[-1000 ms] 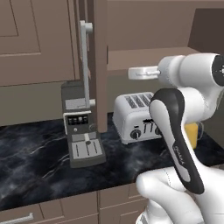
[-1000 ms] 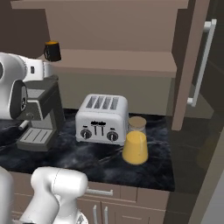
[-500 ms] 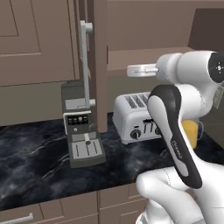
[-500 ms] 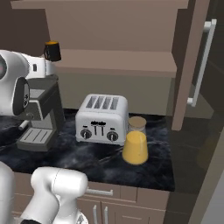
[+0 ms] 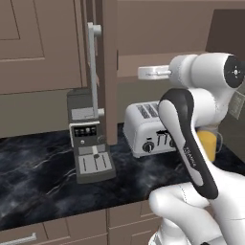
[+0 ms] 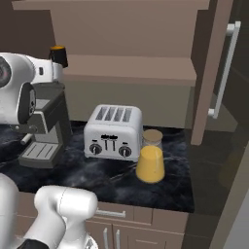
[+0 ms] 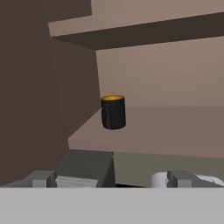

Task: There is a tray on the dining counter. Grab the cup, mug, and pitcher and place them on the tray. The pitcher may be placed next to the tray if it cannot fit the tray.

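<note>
Gripper (image 7: pixel 111 178): spread wide and holding nothing; in the hand view its two grey finger tips stand far apart at the bottom, one left and one right, with free air between them.
Gripper aim: the hand view looks along a tan shelf (image 7: pixel 166 131) toward the mug (image 7: pixel 113 112), which stands well ahead of the finger tips and apart from them.
Mug: black, cylindrical, upright on the shelf, orange showing at its rim; the handle cannot be made out from here. In the right base view it (image 6: pixel 58 55) peeks out at the shelf's left end, just above the white arm.
Pitcher (image 6: pixel 150 157): clear glass, upright on the black marble counter (image 6: pixel 97 180), touching or just beside the toaster's right front corner. Orange liquid fills roughly the lower two thirds; a tan round lid sits on top. In the left base view it (image 5: pixel 209 143) is mostly hidden behind the arm.
Toaster (image 6: pixel 113 133): silver, four slots, dials facing forward, between the coffee machine and the pitcher.
Coffee machine (image 5: pixel 89 135): dark grey, at the left on the counter, drip tray toward the front edge.
Open room: bare marble lies in front of the toaster and the pitcher up to the counter's front edge.
Edges: an open cabinet door (image 6: pixel 216 73) with a long white handle stands to the right of the pitcher; another door edge (image 5: pixel 109 72) hangs just beside the coffee machine.
</note>
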Tool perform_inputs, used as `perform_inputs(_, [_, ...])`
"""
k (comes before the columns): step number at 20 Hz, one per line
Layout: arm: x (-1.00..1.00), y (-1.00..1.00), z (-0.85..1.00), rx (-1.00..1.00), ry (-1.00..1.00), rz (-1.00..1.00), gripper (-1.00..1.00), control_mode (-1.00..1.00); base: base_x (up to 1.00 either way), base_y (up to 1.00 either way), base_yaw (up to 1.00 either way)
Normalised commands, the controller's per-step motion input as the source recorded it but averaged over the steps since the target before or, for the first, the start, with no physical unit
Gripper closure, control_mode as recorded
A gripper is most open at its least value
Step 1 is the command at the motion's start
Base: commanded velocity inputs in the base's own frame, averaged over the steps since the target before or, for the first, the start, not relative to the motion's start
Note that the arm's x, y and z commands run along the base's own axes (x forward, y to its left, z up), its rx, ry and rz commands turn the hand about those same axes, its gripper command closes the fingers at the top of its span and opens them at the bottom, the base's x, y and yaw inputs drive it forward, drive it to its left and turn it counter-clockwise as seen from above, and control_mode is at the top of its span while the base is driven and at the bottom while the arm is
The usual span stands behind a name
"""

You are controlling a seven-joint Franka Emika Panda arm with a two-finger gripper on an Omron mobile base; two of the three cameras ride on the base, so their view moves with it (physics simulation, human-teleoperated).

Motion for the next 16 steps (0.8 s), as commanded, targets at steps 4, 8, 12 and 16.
perform_inputs(4, [0.17,0.00,0.00,0.00,-0.02,0.00,-1.00,-1.00,0.00,0.00,0.00])
perform_inputs(8, [0.23,0.00,0.00,0.00,-0.01,0.00,-1.00,-1.00,0.00,0.00,0.00])
perform_inputs(12, [0.20,0.00,0.00,0.00,0.00,0.00,-1.00,-1.00,0.00,0.00,0.00])
perform_inputs(16, [0.15,0.01,0.00,0.00,0.00,0.00,-1.00,-1.00,0.00,0.00,0.00])
